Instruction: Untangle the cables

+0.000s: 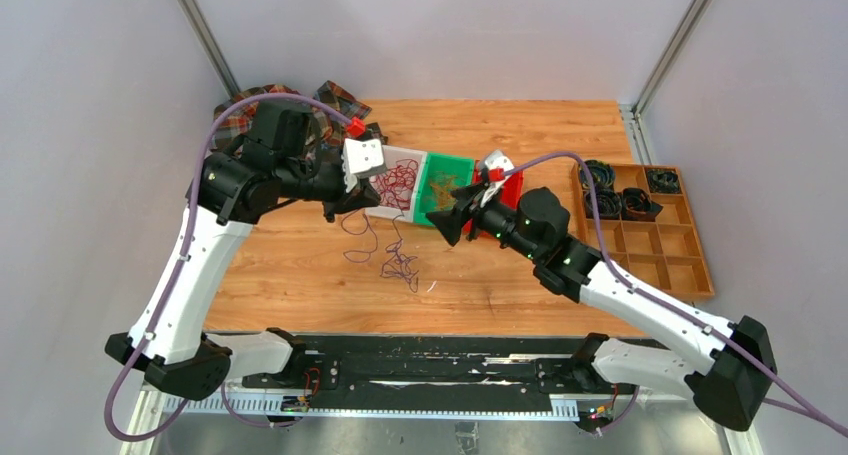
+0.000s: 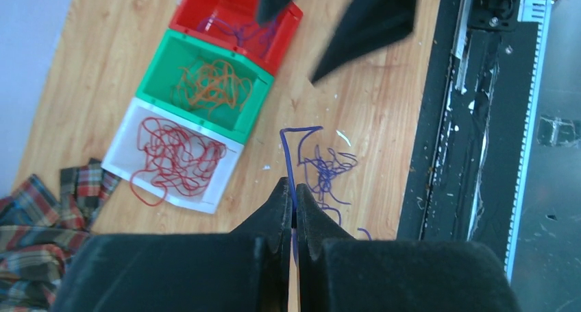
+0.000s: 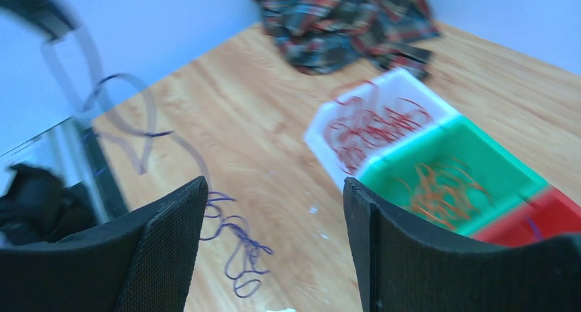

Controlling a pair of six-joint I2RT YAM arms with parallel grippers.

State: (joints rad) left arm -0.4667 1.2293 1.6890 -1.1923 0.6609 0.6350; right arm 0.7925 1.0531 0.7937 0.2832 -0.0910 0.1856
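A purple cable (image 1: 398,263) lies partly on the wood table, one strand rising to my left gripper (image 1: 340,203). In the left wrist view the gripper (image 2: 294,204) is shut on that purple strand (image 2: 288,162), with the rest of the bunch (image 2: 327,169) on the table below. Red cables (image 1: 397,182) lie in a white bin (image 1: 380,211). Orange cables (image 1: 443,189) lie in a green bin (image 1: 432,165). A red bin (image 1: 511,189) holds purple cables (image 2: 240,29). My right gripper (image 1: 452,222) is open and empty above the table by the green bin; its wrist view looks across the table at the purple bunch (image 3: 236,247) and the bins.
A plaid cloth (image 1: 262,110) lies at the back left behind the left arm. A wooden compartment tray (image 1: 672,247) with dark coiled items stands at the right. A black rail (image 1: 420,370) runs along the near edge.
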